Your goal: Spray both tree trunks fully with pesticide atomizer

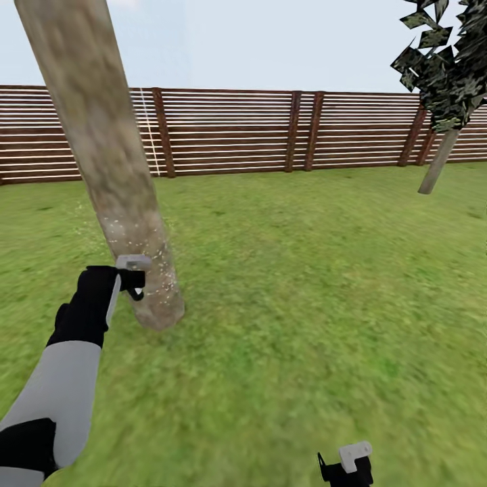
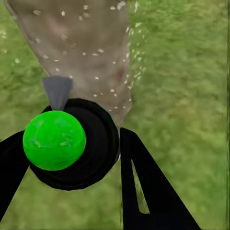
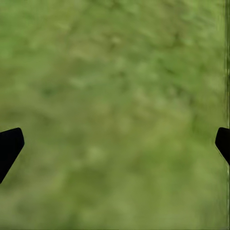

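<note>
On the lawn, backed by the slat fence, the near tree trunk leaned across the head view; a second tree stood well apart by the fence.

White specks dotted only the lower trunk; the upper bark looked bare, so coverage was judged partial.

Left gripper hung just beside the trunk base, fingers closed around the pesticide atomizer, whose cap rendered green in the left wrist view, grey nozzle aimed at the bark.

Right gripper hung low over grass, fingers spread wide, holding nothing.

Risks: nozzle held low, so spray may keep missing the upper trunk; closeness to the bark may bump the bottle and twist it in the grip; the far tree remained apparently unsprayed.
</note>
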